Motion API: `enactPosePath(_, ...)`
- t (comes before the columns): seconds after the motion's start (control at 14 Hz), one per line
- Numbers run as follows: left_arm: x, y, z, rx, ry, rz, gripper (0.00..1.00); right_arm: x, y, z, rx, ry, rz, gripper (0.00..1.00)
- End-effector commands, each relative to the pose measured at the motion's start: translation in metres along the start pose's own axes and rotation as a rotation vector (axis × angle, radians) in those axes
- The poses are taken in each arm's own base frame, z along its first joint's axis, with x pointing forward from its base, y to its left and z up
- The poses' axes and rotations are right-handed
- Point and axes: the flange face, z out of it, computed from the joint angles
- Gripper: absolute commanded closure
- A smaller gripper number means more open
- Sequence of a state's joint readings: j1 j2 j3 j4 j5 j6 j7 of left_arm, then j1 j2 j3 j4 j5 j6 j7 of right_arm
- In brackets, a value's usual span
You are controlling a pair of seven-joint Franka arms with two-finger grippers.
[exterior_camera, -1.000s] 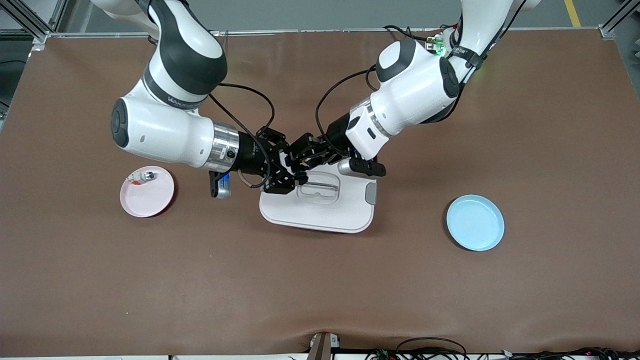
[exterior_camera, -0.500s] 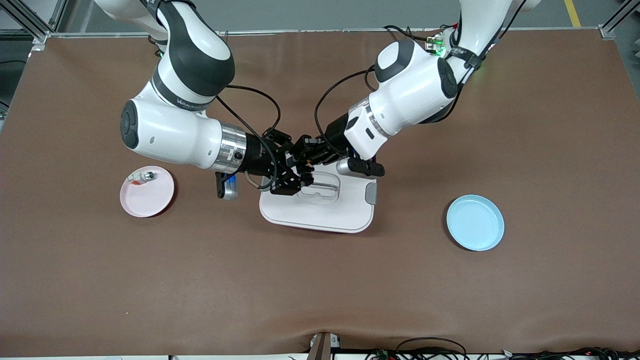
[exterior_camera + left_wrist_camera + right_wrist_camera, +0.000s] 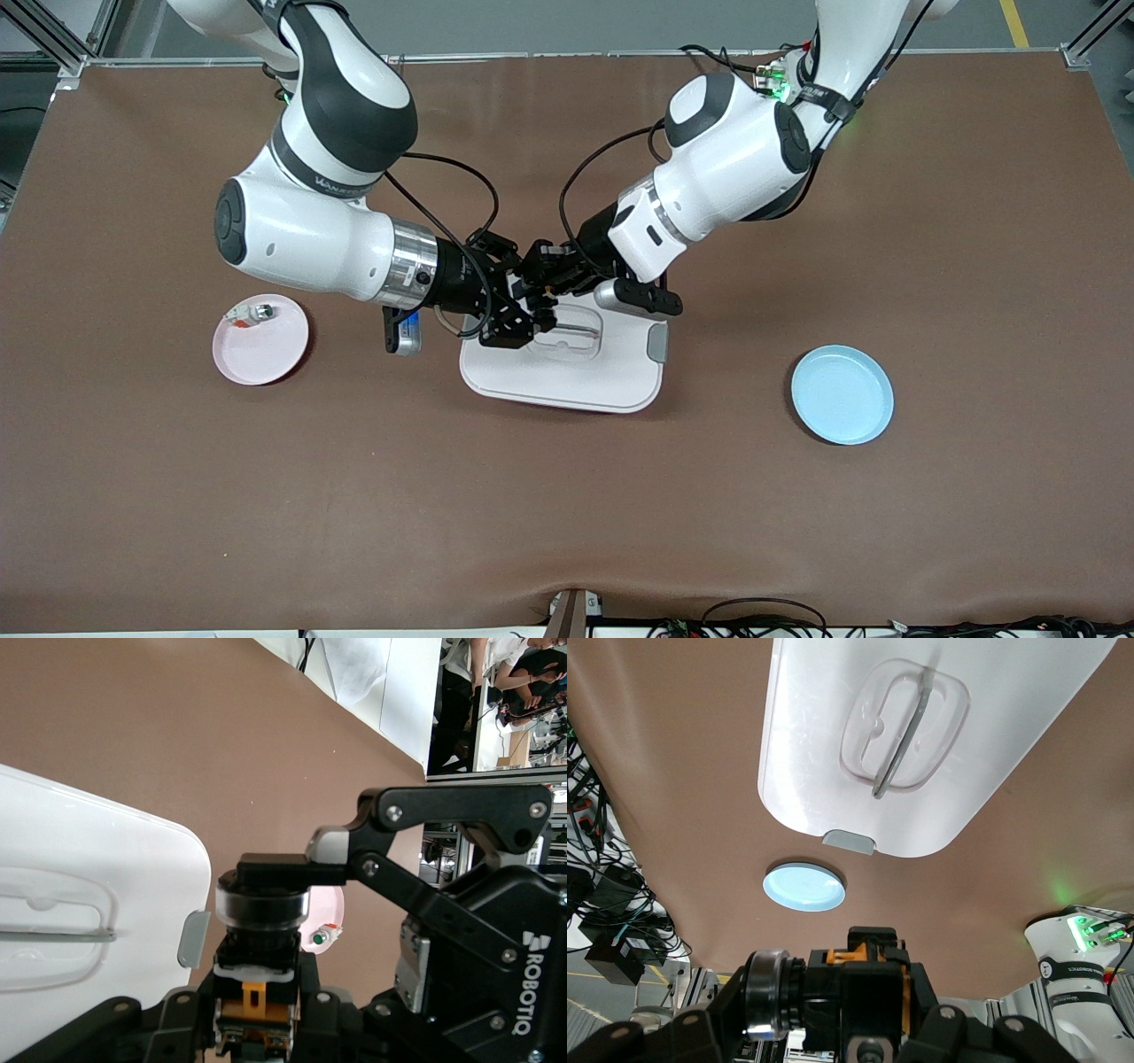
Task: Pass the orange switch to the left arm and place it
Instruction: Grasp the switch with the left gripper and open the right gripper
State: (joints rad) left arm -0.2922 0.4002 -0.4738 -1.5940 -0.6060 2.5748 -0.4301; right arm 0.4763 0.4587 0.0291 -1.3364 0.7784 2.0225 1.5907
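The orange switch [image 3: 542,289] has a black body with orange parts and hangs in the air over the white box [image 3: 585,379], above the lid edge toward the right arm's end. My right gripper [image 3: 524,308] and my left gripper [image 3: 544,280] meet there, and both are shut on the switch. In the left wrist view the switch [image 3: 260,967] sits between my left gripper's jaws [image 3: 260,997], and one of the right gripper's fingers [image 3: 330,843] presses on its black end. In the right wrist view the switch [image 3: 833,988] fills my right gripper [image 3: 833,1005], over the box [image 3: 833,771].
A pink plate [image 3: 266,356] at the right arm's end carries a small silver-and-white part [image 3: 250,313]. A blue plate [image 3: 842,395] lies at the left arm's end and also shows in the right wrist view [image 3: 803,886]. The box has grey side latches [image 3: 656,342].
The right arm has swung toward the left gripper and brought the two grippers together over the box. Over the last half second both have stayed almost still.
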Motion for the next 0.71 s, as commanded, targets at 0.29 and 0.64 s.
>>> enactPosePath(0.29,0.036,-0.021,-0.023,0.103,0.091,0.12,1.0,0.008,-0.005,-0.012,-0.012,0.106,-0.11,0.0)
enactPosePath(0.64,0.069,-0.077,-0.069,0.235,0.151,0.118,1.0,0.042,-0.002,-0.034,-0.146,0.259,-0.397,0.0)
